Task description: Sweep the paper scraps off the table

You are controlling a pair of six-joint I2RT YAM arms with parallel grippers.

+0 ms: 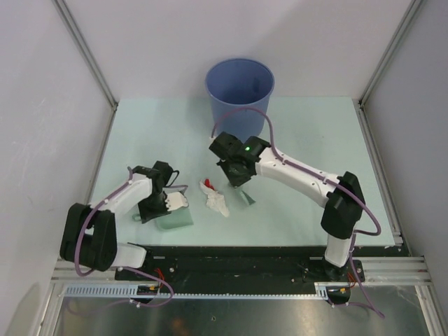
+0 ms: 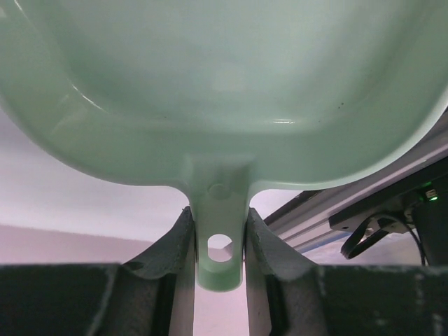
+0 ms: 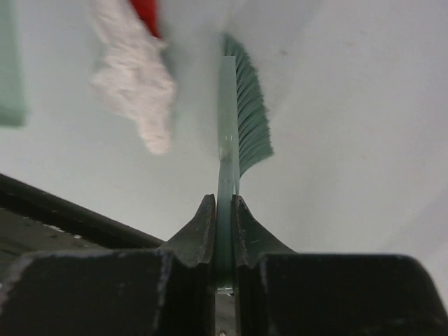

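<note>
A white paper scrap (image 1: pixel 217 204) and a red scrap (image 1: pixel 208 185) lie together on the pale mint table (image 1: pixel 308 140), between my two grippers. They also show in the right wrist view, white (image 3: pixel 136 91) and red (image 3: pixel 145 14). My left gripper (image 1: pixel 162 203) is shut on the handle of a mint-green dustpan (image 2: pixel 221 245), whose pan (image 1: pixel 175 220) rests near the table's front edge, left of the scraps. My right gripper (image 1: pixel 238 176) is shut on a green brush (image 3: pixel 238 119), its bristles (image 1: pixel 246 199) just right of the scraps.
A tall blue bucket (image 1: pixel 239 91) stands at the back middle of the table, behind the right wrist. White walls close the left, right and back sides. A black front edge with metal rails (image 1: pixel 238 255) runs along the near side.
</note>
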